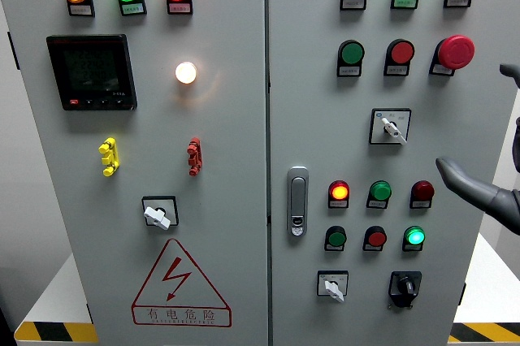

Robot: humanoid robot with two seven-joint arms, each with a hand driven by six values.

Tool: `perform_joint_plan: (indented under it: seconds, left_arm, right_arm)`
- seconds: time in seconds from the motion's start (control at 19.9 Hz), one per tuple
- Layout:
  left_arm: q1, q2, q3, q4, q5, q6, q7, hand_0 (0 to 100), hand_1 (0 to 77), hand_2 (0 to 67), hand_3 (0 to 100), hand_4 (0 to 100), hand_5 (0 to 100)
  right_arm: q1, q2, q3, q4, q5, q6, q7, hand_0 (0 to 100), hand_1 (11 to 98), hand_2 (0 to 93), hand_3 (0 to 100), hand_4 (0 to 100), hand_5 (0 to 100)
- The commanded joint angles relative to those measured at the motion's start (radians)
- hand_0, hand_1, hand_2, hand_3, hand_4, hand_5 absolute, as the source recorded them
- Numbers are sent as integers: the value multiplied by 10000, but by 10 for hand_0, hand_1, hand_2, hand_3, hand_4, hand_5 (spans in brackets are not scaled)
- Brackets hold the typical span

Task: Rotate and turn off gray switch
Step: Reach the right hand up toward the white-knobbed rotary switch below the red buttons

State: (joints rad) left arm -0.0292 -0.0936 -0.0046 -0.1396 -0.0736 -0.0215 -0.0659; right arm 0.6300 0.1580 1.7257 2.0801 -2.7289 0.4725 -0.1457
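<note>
Gray control cabinet (236, 159), two doors, seen head-on. Three gray rotary switches with white knobs: one on the left door below the yellow and red clips (159, 213), one upper right (391, 127), one lower right (332, 285). All three knobs sit tilted, pointing down-right. Which of them is the task's switch cannot be told from this view. A black rotary switch (405, 287) sits just beside the lower right gray one.

Right hand (475, 188) enters from the right edge, level with the row of small lamps. One dark gray finger points left toward the panel, tip near the dark red lamp (422, 192), apart from it. Hand holds nothing; it touches no switch. Other fingers are cut off by the frame edge, so their spread cannot be told.

Left door: lit amber, green and red lamps on top, a black meter (91, 71), a glowing white lamp (186, 72), a red warning triangle (180, 285). Chrome door handle (298, 201) on the right door.
</note>
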Motion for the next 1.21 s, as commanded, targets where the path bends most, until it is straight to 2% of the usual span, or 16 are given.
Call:
perform_joint_plan:
  seconds: [0.0, 0.3, 0.55, 0.75, 0.9, 0.95, 1.05, 1.15]
  left_arm:
    - [0, 0, 0, 0, 0, 0, -1, 0, 0, 131, 183, 95, 118]
    - [0, 0, 0, 0, 0, 0, -1, 0, 0, 131, 183, 95, 118]
    - [0, 0, 0, 0, 0, 0, -1, 0, 0, 131, 183, 95, 118]
    - [0, 0, 0, 0, 0, 0, -1, 0, 0, 131, 183, 95, 118]
    - [0, 0, 0, 0, 0, 0, -1, 0, 0, 131, 183, 95, 118]
    - [0, 0, 0, 0, 0, 0, -16, 0, 0, 131, 183, 95, 118]
    - [0, 0, 0, 0, 0, 0, -1, 0, 0, 131, 183, 95, 118]
    - [0, 0, 0, 0, 0, 0, -16, 0, 0, 131, 183, 96, 118]
  right_arm:
    - [4, 0, 0, 0, 15, 0, 0, 0, 367, 135, 1000, 1000, 1000]
    - [20, 16, -138, -61, 15, 0, -92, 0, 367, 160, 1000, 1000, 1000]
    - [357, 16, -215, -689, 15, -153, -184, 0, 360, 345, 1000, 998, 1000]
    - [602, -15, -306, -997, 92, -184, -597, 0, 353, 459, 1000, 971, 1000]
    - [786, 0, -368, -1242, 92, -245, -690, 0, 346, 510, 1000, 955, 1000]
    - [817, -15, -368, -1364, 92, -367, -721, 0, 343, 527, 1000, 954, 1000]
    - [848, -15, -399, -1625, 137, -628, -996, 0, 337, 554, 1000, 953, 1000]
    - [879, -15, -536, -1809, 153, -751, -1119, 0, 335, 565, 1000, 952, 1000]
